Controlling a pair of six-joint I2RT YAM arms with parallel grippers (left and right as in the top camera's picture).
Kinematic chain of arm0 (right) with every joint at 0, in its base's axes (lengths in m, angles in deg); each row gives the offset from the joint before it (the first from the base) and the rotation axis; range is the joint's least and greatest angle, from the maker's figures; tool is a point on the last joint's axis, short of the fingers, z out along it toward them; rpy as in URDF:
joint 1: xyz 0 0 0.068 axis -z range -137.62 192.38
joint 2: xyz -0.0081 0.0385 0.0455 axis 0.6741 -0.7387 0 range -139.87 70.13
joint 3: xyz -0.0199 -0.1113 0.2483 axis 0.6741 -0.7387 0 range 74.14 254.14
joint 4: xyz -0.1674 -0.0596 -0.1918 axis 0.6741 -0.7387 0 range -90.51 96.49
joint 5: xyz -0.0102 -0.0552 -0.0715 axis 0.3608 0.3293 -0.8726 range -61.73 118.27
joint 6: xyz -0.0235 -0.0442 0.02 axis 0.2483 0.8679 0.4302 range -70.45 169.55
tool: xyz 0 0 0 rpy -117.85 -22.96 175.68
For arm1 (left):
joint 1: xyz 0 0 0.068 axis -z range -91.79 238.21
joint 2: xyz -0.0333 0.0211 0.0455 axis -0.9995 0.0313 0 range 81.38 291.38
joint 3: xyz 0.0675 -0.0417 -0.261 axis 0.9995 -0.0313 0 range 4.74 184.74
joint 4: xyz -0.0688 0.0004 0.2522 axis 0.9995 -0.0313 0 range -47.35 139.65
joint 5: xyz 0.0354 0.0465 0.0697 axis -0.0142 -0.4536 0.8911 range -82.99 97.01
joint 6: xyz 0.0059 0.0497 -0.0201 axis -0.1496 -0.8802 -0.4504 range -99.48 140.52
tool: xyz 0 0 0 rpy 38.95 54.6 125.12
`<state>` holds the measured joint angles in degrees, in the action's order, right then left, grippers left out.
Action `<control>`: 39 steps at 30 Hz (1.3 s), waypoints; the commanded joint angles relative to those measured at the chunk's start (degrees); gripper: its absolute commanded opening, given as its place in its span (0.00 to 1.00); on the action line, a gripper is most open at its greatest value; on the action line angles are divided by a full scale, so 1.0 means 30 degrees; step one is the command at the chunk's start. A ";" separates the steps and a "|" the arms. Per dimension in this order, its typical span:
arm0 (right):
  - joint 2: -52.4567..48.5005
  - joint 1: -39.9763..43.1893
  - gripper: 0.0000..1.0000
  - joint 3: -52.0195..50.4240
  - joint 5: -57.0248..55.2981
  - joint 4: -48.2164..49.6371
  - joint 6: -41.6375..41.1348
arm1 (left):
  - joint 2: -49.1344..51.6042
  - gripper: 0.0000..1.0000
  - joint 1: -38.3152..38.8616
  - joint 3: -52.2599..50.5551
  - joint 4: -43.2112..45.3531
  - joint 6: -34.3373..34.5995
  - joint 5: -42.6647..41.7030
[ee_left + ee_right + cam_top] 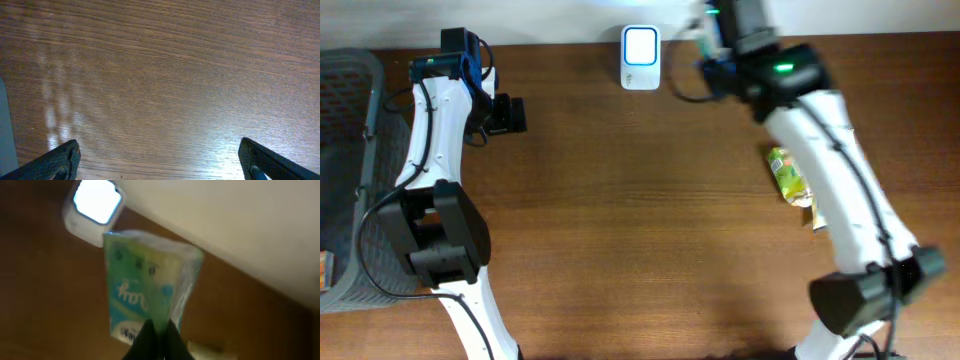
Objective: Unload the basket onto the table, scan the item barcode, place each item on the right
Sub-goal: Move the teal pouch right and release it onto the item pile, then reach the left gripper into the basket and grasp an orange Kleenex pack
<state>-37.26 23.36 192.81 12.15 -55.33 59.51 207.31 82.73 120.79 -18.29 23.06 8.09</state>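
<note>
In the right wrist view, my right gripper (159, 329) is shut on the lower edge of a green and teal packet (145, 287). The packet hangs in the air, just short of the white scanner (95, 205) with its lit window. Overhead, that scanner (640, 45) stands at the table's far edge, and the right arm reaches to just right of it. My left gripper (160, 160) is open with only bare wood between its fingers. Overhead, the left gripper (507, 114) sits at the far left of the table.
A second green packet (788, 172) lies on the table beside the right arm. A grey mesh basket (342, 120) stands at the left edge. A pale wall runs behind the table.
</note>
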 commanded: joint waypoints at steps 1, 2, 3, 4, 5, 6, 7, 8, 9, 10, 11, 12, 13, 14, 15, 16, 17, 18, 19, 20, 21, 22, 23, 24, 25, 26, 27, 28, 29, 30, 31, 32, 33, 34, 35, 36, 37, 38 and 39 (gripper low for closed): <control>0.0379 0.3650 0.04 -0.0248 0.0335 -0.4830 -0.5362 | -0.0051 0.99 0.0015 0.0226 -0.0022 -0.0291 0.0066; 0.0262 0.4779 0.04 -0.0466 0.0707 -0.5792 -0.6127 | -0.0051 0.99 0.0015 0.0226 -0.0015 -0.0291 0.0066; 0.0146 0.5865 0.04 -0.0962 0.1428 -0.6200 -0.6360 | -0.0051 0.99 0.0015 0.0226 -0.0022 -0.0291 0.0066; 0.0044 0.6987 0.04 -0.1661 0.2433 -0.6244 -0.6360 | -0.0051 0.99 0.0015 0.0226 -0.0015 -0.0291 0.0066; -0.0102 0.8138 0.04 -0.2499 0.3381 -0.6098 -0.6353 | -0.0051 0.99 0.0015 0.0226 -0.0022 -0.0291 0.0066; -0.0226 0.9071 0.04 -0.3257 0.4065 -0.5952 -0.6353 | -0.0051 0.99 0.0015 0.0226 -0.0015 -0.0291 0.0066; -0.0372 1.0244 0.04 -0.4277 0.4852 -0.5646 -0.6353 | -0.0051 0.99 0.0015 0.0226 -0.0022 -0.0291 0.0066; -0.0408 1.0819 0.04 -0.4889 0.5180 -0.5391 -0.6339 | -0.0051 0.99 0.0015 0.0226 -0.0015 -0.0291 0.0066; -0.0415 1.1380 0.04 -0.5566 0.5319 -0.5144 -0.6331 | -0.0051 0.99 0.0015 0.0226 -0.0022 -0.0291 0.0066; -0.0437 1.1723 0.04 -0.6033 0.5311 -0.5042 -0.6229 | -0.0051 0.99 0.0015 0.0226 -0.0022 -0.0291 0.0066; -0.0474 1.1905 0.11 -0.6331 0.5319 -0.4998 -0.6025 | -0.0051 0.99 0.0015 0.0226 -0.0015 -0.0291 0.0066; -0.0474 1.2065 0.24 -0.6623 0.5304 -0.4911 -0.5741 | -0.0051 0.99 0.0015 0.0226 -0.0015 -0.0291 0.0066; -0.0474 1.2123 0.44 -0.6783 0.5391 -0.4830 -0.5304 | -0.0051 0.99 0.0015 0.0226 -0.0015 -0.0291 0.0066; -0.0474 1.2116 0.53 -0.6768 0.5406 -0.4721 -0.5311 | -0.0051 0.99 0.0015 0.0226 -0.0015 -0.0291 0.0066; -0.0452 1.2109 0.53 -0.6637 0.5668 -0.4597 -0.5224 | -0.0051 0.99 0.0015 0.0226 -0.0022 -0.0291 0.0066; -0.0444 1.2094 0.54 -0.6317 0.6273 -0.4583 -0.4772 | -0.0051 0.99 0.0066 0.0226 -0.0022 -0.0291 0.0066; -0.0393 1.2094 0.55 -0.5479 0.7402 -0.4626 -0.4073 | -0.0051 0.99 0.0255 0.0226 -0.0022 -0.0291 0.0066; -0.0270 1.2080 0.57 -0.4561 0.8619 -0.4787 -0.3395 | -0.0051 0.99 0.0335 0.0226 -0.0022 -0.0291 0.0066; -0.0131 1.2036 0.60 -0.3847 0.9639 -0.4991 -0.2914 | -0.0051 0.99 0.0357 0.0226 -0.0022 -0.0291 0.0066; 0.0058 1.1788 0.65 -0.2820 1.1344 -0.5348 -0.2120 | -0.0051 0.99 0.0357 0.0226 -0.0015 -0.0291 0.0066; 0.0182 1.1453 0.67 -0.2251 1.2196 -0.5552 -0.1807 | -0.0051 0.99 0.0350 0.0226 -0.0015 -0.0284 0.0036; 0.0291 1.0892 0.67 -0.1741 1.2320 -0.5646 -0.1814 | -0.0051 0.99 0.0350 0.0226 -0.0015 -0.0284 -0.0299; 0.0364 1.0316 0.67 -0.1574 1.2218 -0.5625 -0.1807 | -0.0051 0.99 0.0415 0.0226 -0.0022 -0.0284 -0.1282; 0.0364 0.9836 0.67 -0.1566 1.2225 -0.5603 -0.1807 | -0.0051 0.99 0.0459 0.0226 -0.0022 -0.0284 -0.1676; 0.0350 0.9267 0.67 -0.1574 1.2167 -0.5617 -0.1807 | -0.0051 0.99 0.0525 0.0226 -0.0022 -0.0284 -0.1829; 0.0335 0.8699 0.67 -0.1588 1.2152 -0.5610 -0.1727 | -0.0051 0.99 0.0546 0.0226 -0.0073 -0.0291 -0.2557; 0.0335 0.8262 0.67 -0.1588 1.2160 -0.5610 -0.1428 | -0.0051 0.99 0.0546 0.0226 -0.0321 -0.0291 -0.3024; 0.0335 0.7781 0.67 -0.1588 1.2065 -0.5610 -0.1384 | -0.0051 0.99 0.0539 0.0270 -0.0138 -0.0313 -0.3446; 0.0335 0.7533 0.68 -0.1588 1.1948 -0.5610 -0.1384 | -0.0095 0.99 0.0517 0.0780 -0.0444 -0.0321 -0.3446; 0.0335 0.7344 0.71 -0.1588 1.1723 -0.5625 -0.1392 | -0.0117 1.00 0.0452 0.1603 -0.1166 -0.0408 -0.3432; 0.0335 0.7293 0.83 -0.1588 1.1664 -0.5625 -0.1392 | -0.0197 0.91 0.0248 0.3789 -0.2885 -0.0452 -0.3293; 0.0335 0.7293 1.00 -0.1588 1.1664 -0.5617 -0.1392 | -0.0291 0.88 0.0051 0.5508 -0.4065 -0.0444 -0.3002; 0.0335 0.7293 0.99 -0.1588 1.1657 -0.5595 -0.1399 | -0.0393 0.88 -0.0146 0.7133 -0.5056 -0.0437 -0.2514; 0.0335 0.7300 0.99 -0.1588 1.1657 -0.5537 -0.1399 | -0.0627 0.94 -0.0546 0.9981 -0.6528 -0.0430 -0.1472; 0.0335 0.7300 0.99 -0.1588 1.1657 -0.5508 -0.1406 | -0.0933 0.99 -0.1071 1.2968 -0.7628 -0.0430 -0.0291; 0.0335 0.7293 0.99 -0.1588 1.1664 -0.5464 -0.1464 | -0.1224 0.99 -0.1610 1.5030 -0.8174 -0.0423 0.0648; 0.0335 0.7293 0.99 -0.1588 1.1664 -0.5464 -0.1464 | -0.1443 0.99 -0.2375 1.6648 -0.8677 -0.0160 0.1537; 0.0335 0.7293 0.99 -0.1588 1.1664 -0.5464 -0.1464 | -0.1523 0.99 -0.3133 1.7515 -0.9216 0.0765 0.2208; 0.0335 0.7293 0.99 -0.1588 1.1657 -0.5472 -0.1464 | -0.1523 0.99 -0.3781 1.7937 -0.9595 0.1690 0.2725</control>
<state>-37.37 45.48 187.19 47.63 -71.70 54.92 204.45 76.55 169.16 -44.36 22.76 8.37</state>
